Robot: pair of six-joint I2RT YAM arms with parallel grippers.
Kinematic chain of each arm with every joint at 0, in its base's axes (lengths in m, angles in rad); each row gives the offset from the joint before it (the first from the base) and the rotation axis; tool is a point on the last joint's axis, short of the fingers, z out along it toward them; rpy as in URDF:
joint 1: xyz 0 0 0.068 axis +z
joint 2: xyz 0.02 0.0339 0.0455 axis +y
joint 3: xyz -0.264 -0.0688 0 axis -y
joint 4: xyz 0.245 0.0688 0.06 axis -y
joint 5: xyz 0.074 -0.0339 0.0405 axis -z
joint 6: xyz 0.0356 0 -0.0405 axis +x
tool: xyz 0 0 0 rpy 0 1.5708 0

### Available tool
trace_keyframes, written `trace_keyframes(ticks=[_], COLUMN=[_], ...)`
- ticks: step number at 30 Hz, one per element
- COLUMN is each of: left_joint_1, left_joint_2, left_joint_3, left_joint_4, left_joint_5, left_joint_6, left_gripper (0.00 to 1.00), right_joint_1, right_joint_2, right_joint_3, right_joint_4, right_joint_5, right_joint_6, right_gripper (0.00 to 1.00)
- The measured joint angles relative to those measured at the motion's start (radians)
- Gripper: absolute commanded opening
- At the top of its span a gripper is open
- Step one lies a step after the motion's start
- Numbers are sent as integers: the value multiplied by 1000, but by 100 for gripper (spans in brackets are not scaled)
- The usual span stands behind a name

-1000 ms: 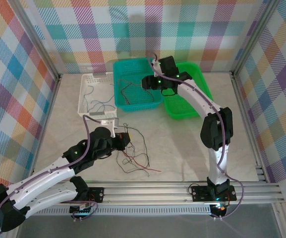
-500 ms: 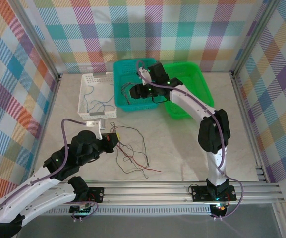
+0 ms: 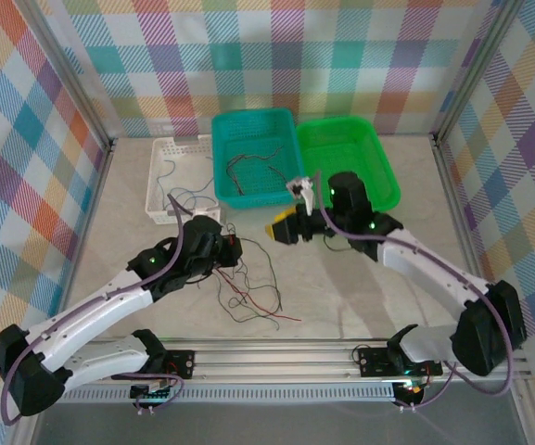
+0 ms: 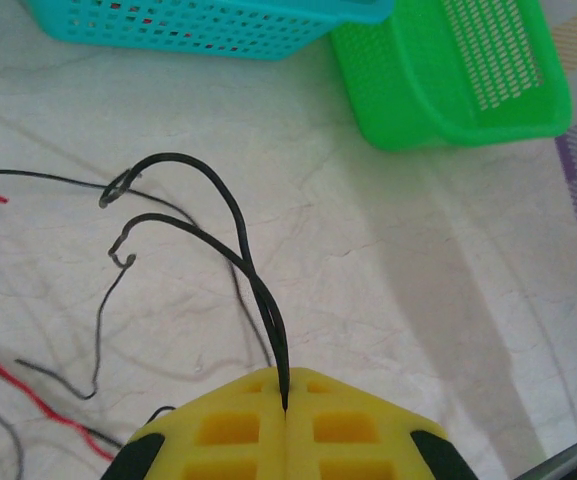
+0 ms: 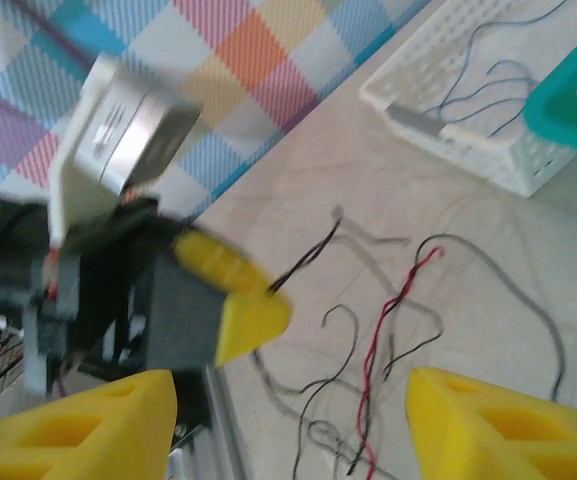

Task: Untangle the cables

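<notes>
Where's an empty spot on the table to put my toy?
Bare table lies in front, between the loose cables and the right arm. Another free patch sits right of the green basket, by the side rail. It is crowded around the left gripper and along the back, where the white basket and teal basket stand.

1. Three baskets stand side by side along the far edge of the table: left basket, middle basket, right basket.
2. Cables lie in the middle basket, with more in the left basket.
3. A pile of cables lies on the table before the left and middle baskets, its back end close to them.
4. The left hand sits at the pile's far left edge, pinching one cable that runs out from it.
5. The right hand hangs just right of the left hand, before the middle basket and behind the pile.
</notes>
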State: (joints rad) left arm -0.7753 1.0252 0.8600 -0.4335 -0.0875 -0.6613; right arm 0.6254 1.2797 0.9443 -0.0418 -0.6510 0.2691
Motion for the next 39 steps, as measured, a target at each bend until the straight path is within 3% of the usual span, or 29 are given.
trace_keyframes(ticks=[6,16,18,24,25,31,34,39], left_joint_1=[6,6,6,6,6,7,7,7], left_joint_2=[76,96,96,90,89,58,23,-69], left_joint_3=[24,26,26,27,27,37,33,-64], left_joint_4=[78,126,126,124,120,73,58,108], left_joint_5=[85,156,158,158,157,151,163,232], left_joint_6=[-58,-119,-129,-135,-135,-96,-71,-51], left_gripper=[0,0,0,1,6,57,65,68], right_joint_1=[100,187,194,201,201,201,201,201], right_joint_2=[-12,87,108,120,118,45,0,-31], right_joint_3=[-200,-206,-206,-206,-206,-206,-206,-206], right_joint_4=[104,261,278,296,294,273,266,242], right_joint_5=[26,127,150,201,208,243,248,242], right_joint_6=[23,45,52,77,83,85,88,94], right_gripper=[63,57,47,0,0,0,0,0])
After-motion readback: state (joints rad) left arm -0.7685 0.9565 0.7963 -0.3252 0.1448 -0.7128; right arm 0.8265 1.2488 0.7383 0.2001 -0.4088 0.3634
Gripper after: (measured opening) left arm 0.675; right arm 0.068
